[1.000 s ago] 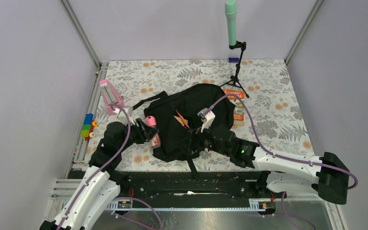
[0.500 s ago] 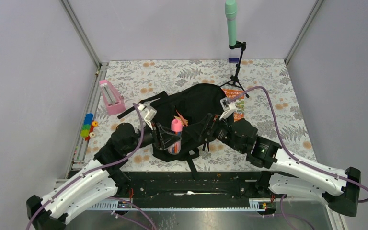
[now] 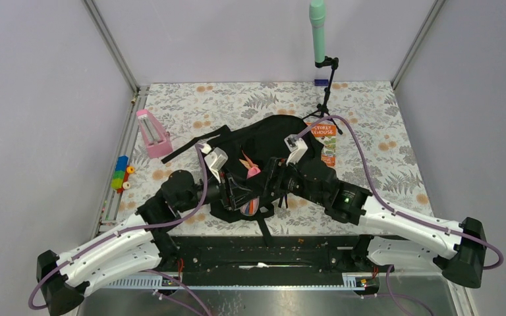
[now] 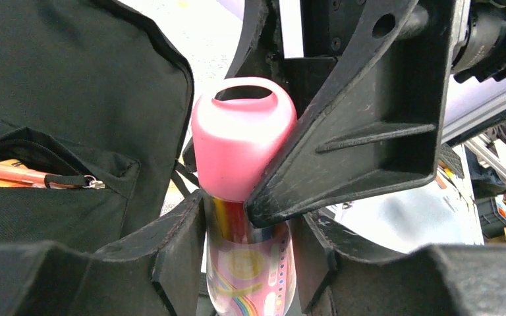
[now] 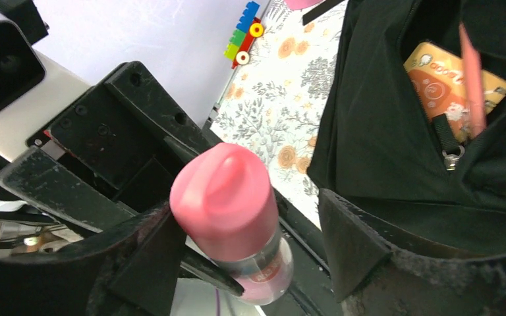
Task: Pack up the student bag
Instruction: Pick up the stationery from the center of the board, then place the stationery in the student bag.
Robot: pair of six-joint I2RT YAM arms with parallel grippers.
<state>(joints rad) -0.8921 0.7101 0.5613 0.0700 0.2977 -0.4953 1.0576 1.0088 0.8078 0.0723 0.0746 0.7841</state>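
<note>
Bottle [image 4: 240, 151] moved: a second ago it hung at the left edge of the bag [image 3: 278, 135]; now it is held over the bag's middle. Bag lies flat at mid-counter [image 3: 382, 118], unmoved. Left pincer [image 4: 247, 263] pinches the bottle's clear body below the pink cap [image 5: 224, 191]. Right pincer [image 5: 250, 230] straddles the cap, jaws spread, one finger against it, the other apart; no grip yet. Judgement: a handover, or a steadying hold, is being set up. Bottle not yet inside; pocket [image 5: 458, 99], just beside, gapes open with items already in it.
</note>
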